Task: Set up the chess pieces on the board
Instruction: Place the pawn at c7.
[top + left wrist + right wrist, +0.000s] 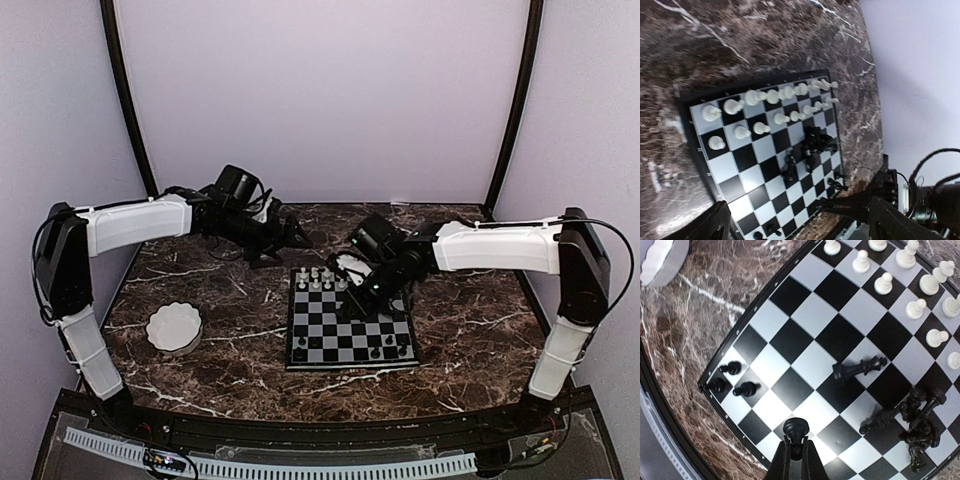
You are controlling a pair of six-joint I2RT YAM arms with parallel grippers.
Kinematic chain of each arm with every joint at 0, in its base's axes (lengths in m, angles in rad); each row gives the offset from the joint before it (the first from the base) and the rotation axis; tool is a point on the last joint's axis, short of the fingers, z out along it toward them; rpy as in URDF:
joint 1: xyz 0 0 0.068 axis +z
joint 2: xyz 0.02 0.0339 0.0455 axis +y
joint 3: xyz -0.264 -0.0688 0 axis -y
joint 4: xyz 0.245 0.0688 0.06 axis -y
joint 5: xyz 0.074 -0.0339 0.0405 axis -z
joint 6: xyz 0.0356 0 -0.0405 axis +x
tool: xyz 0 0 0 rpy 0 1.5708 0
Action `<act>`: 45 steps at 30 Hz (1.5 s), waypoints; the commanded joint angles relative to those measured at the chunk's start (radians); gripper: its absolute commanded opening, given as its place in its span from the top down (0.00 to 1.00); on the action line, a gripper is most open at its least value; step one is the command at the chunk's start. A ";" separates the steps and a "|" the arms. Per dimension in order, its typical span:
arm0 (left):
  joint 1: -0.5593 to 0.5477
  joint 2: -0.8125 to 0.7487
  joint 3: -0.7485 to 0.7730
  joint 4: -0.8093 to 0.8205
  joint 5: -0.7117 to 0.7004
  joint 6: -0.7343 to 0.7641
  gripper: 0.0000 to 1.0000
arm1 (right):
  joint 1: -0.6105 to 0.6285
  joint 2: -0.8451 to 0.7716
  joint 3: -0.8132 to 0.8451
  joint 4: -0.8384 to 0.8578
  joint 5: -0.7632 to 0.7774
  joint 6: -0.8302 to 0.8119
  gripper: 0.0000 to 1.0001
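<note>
The job looks a bit over half done. On the board (330, 335), which lies in the middle of the table (470, 320), the white pieces (772, 95) stand upright in two tidy rows along the edge at the top of the overhead frame. Whether each sits on its proper square is too small to tell. The black side is mostly unplaced. Three black pawns (732, 379) stand in the board's corner at the lower left of the right wrist frame. One black piece (860, 371) lies on its side near mid-board, and a heap of black pieces (919, 425) lies tumbled toward the lower right of that frame. The right gripper (796, 444) is clamped on a black pawn (795, 429), held head-up over the squares at the bottom centre of that frame, by the black edge. I cannot tell whether its foot touches the board. The left gripper (292, 238) hangs off the board over bare table at the upper middle of the overhead frame. Its fingers (715, 222) are spread wide with nothing between them. A white bowl (175, 327) sits to the left, well apart from the board. I can read no brand, label or writing anywhere.
</note>
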 commanded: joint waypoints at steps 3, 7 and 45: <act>-0.001 -0.138 0.173 -0.348 -0.580 0.253 0.01 | 0.073 -0.072 -0.002 -0.147 0.182 -0.082 1.00; 0.023 -0.161 0.173 -0.446 -0.887 0.133 0.01 | 0.077 -0.106 -0.044 -0.190 0.237 -0.070 1.00; 0.082 -0.196 -0.014 -0.226 -0.530 0.116 0.33 | 0.078 -0.004 -0.097 -0.198 0.244 -0.083 0.97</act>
